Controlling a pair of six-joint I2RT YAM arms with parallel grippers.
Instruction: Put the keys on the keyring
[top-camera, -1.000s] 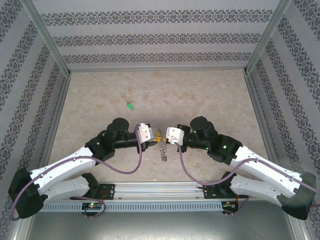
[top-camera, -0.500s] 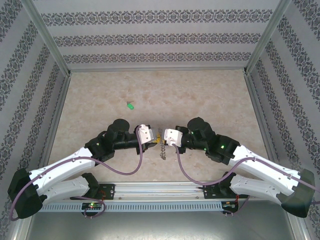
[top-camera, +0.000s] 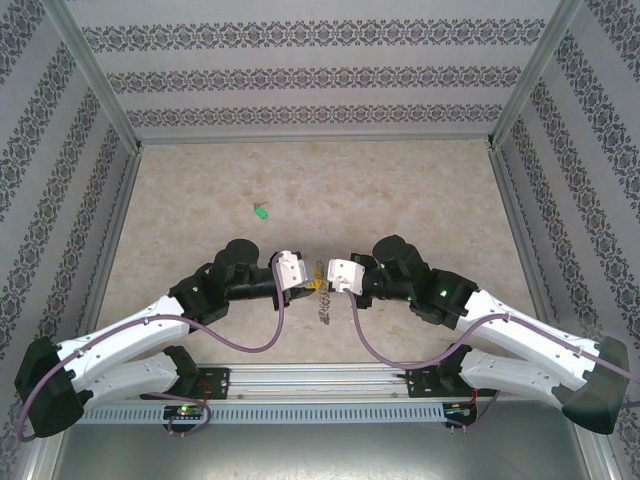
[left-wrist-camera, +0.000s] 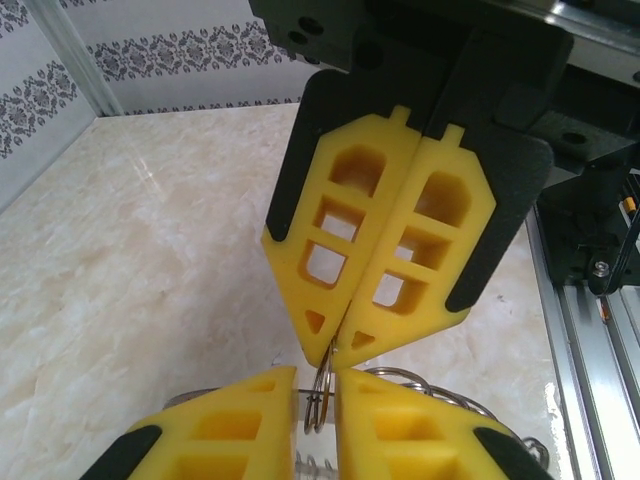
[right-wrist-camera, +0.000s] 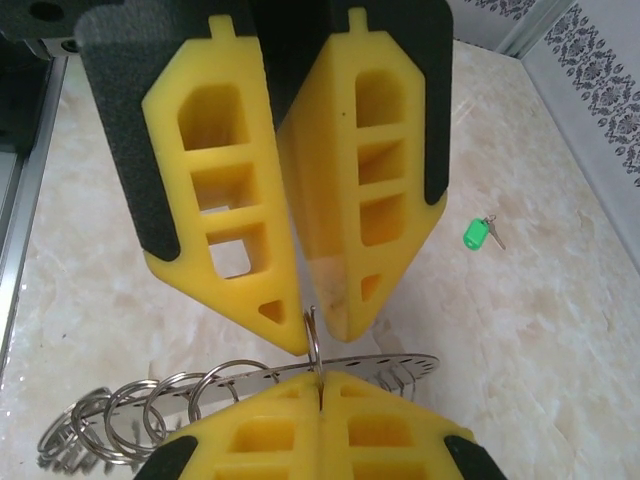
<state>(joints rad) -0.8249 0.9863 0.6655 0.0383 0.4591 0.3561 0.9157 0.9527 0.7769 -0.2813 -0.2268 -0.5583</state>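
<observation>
Both pincers met tip to tip over the near middle of the bench (top-camera: 420, 200), just ahead of the arms' bases. The right pincer (right-wrist-camera: 320, 392) was fully closed, its yellow fingers pressed flat together. A thin wire loop of the keyring (right-wrist-camera: 314, 340) rose straight out of the seam between them, so it had hold of the keyring. The rest of the keyring, a string of silvery loops and a thin curved strip with small holes, showed to either side of those fingers. The left pincer (left-wrist-camera: 317, 392) faced it from the other side with its fingers a narrow slit apart. The same loop stood in that slit, and the wire looked thinner than the gap, though whether a finger touched it could not be told. The key (top-camera: 261, 212), green-headed, lay on the bench by itself, well apart from both pincers, farther out and to their left.
</observation>
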